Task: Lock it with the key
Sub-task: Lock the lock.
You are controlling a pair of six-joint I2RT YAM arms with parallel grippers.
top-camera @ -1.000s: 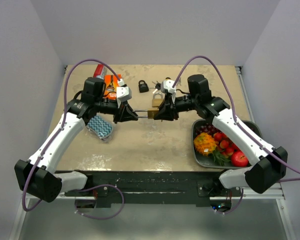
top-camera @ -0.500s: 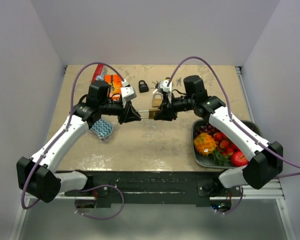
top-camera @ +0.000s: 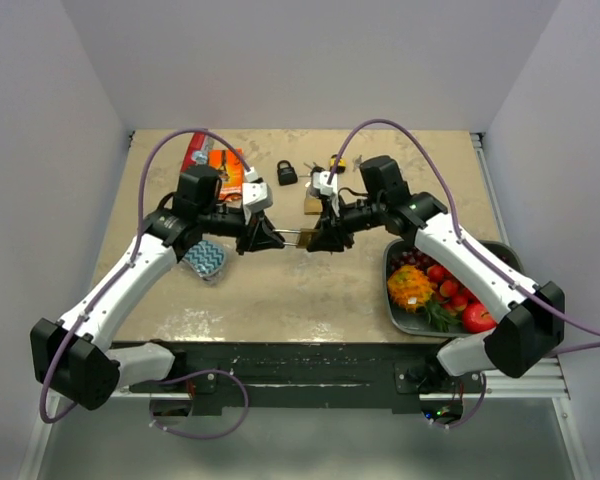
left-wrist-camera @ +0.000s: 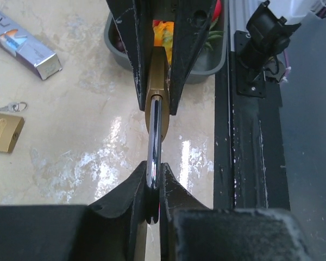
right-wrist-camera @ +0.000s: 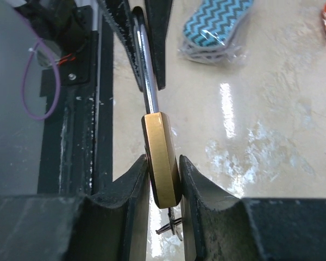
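Padlock (top-camera: 305, 238): held over the table (top-camera: 280, 290) centre, between both grippers.
Left gripper (top-camera: 271, 238): at its 9 o'clock, pinched narrow on the steel shackle (left-wrist-camera: 154, 136).
Right gripper (right-wrist-camera: 164, 174): at 3 o'clock, closed on the brass body.
Fruit tray (left-wrist-camera: 204, 73): 4 o'clock of the padlock.

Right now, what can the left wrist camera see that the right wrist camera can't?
Only left wrist: a second brass padlock, a silver box and the fruit tray. Only right wrist: a blue zigzag pouch and dangling keys. Both: the brass padlock, its shackle pinched by the left gripper, its body by the right gripper.
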